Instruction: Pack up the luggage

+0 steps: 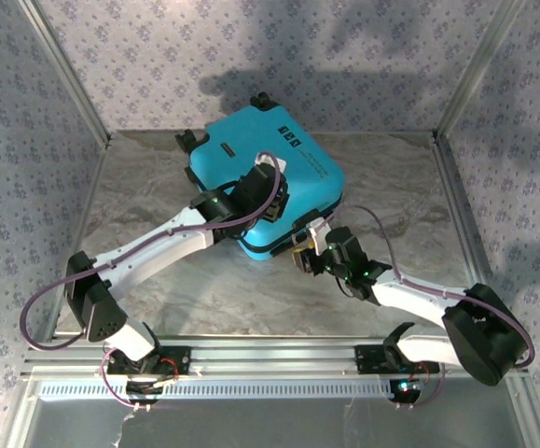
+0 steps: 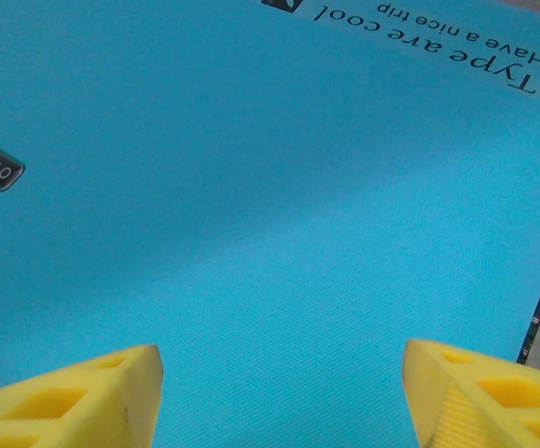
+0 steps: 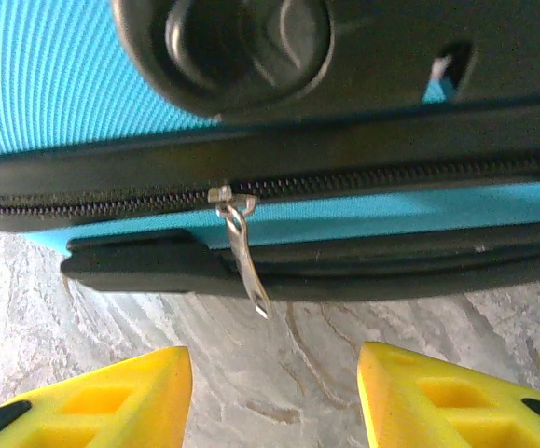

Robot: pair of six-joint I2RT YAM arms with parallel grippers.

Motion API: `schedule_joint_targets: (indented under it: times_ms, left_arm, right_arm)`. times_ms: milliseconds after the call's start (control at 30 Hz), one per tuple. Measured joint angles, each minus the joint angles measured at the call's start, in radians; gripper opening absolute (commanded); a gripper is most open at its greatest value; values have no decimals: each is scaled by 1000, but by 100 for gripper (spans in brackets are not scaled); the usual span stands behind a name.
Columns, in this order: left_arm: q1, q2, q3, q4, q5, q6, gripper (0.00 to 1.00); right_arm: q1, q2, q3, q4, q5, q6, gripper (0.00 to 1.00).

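**Status at this step**

1. The luggage (image 1: 265, 182) lies flat on the counter (image 1: 148, 187) with its lid down. The two shells are together along the seam. No loose items lie around the luggage, and its contents are hidden.

2. The left end effector (image 2: 283, 392) is over the luggage lid, on the near side of the printed label (image 2: 437, 42). Its fingers are spread wide, with nothing between them and only turquoise shell beneath. Whether the fingertips touch the lid cannot be told.

3. The right end effector (image 3: 274, 397) is at the luggage's near right side, low over the counter. Its fingers are apart and empty. It faces the seam, and the zipper pull (image 3: 242, 252) hangs just ahead of the gap between the fingers, below a black fitting (image 3: 242, 37). The pull is not touched.

4. The zipper track (image 3: 391, 177) runs to both sides of the slider. The teeth toward the left of the wrist view look meshed. The stretch on the other side looks meshed too.

**Progress assessment**

Loading and lid closing appear complete, and the task is judged to be in its fastening stage. What is left is to grip the pull, run the slider along any unfastened seam, and let go. The left arm seems placed to steady the lid during this.
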Motion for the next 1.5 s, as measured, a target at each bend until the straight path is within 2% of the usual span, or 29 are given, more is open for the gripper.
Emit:
schedule_joint_targets:
  times_ms: [433,600,800,1000,1067,1333,1500]
  left_arm:
    - [0,83,33,-8,-18,4,68]
    - [0,87,35,-8,-15,3,68]
    - [0,88,48,-9,-2,3,68]
    - [0,88,48,-9,5,-1,68]
    - [0,88,47,-9,5,-2,68]
    - [2,77,-13,44,-13,-35,68]
    - [27,47,-67,106,40,-56,67]
  right_arm:
    - [0,108,80,39,-16,-21,46]
    - [-1,127,96,43,-24,-30,40]
    - [0,143,111,43,-52,-37,26]
    - [-2,143,114,39,-61,-47,5]
    - [-8,143,116,33,-65,-51,2]
    - [-53,142,141,-16,-81,-51,0]
    - [-106,142,161,-52,-75,-32,0]
